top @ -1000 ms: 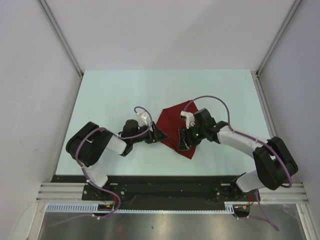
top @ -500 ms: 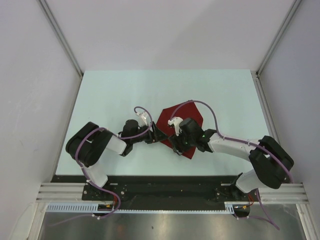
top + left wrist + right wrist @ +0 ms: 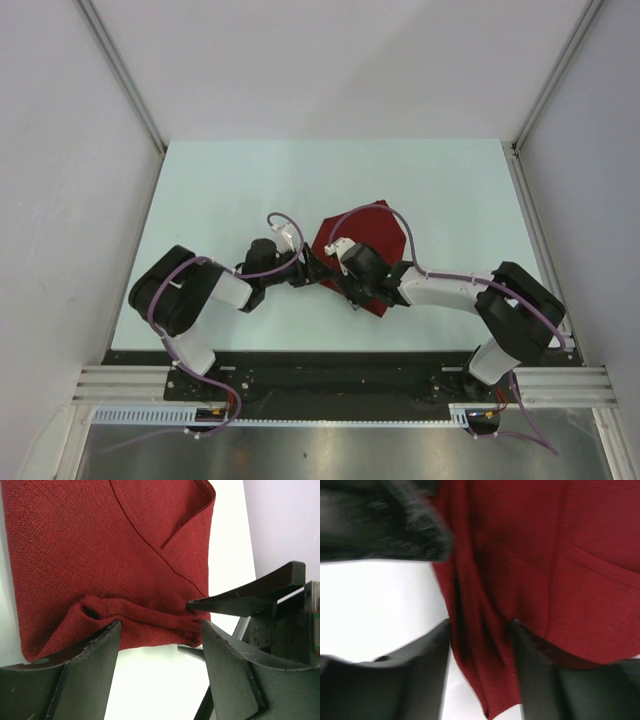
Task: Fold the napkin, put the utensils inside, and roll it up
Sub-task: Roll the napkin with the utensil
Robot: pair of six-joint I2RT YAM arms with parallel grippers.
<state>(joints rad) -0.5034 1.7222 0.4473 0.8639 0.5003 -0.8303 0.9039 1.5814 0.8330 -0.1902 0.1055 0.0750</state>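
The dark red napkin lies folded on the table's middle, with its near edge bunched into a small roll. My left gripper sits at the napkin's left corner. Its jaws are open and its fingertips touch the roll's edge. My right gripper is right beside it at the near edge. In the right wrist view its fingers are closing around the bunched cloth. One right finger lies on top of the napkin in the left wrist view. The knife is hidden from every view.
The pale table has grey walls on three sides. A black rail with the arm bases runs along the near edge. The two grippers are almost touching.
My right gripper has moved down at the napkin's near edge, next to the left gripper. The napkin's near corner has bunched up. The left arm has held still.
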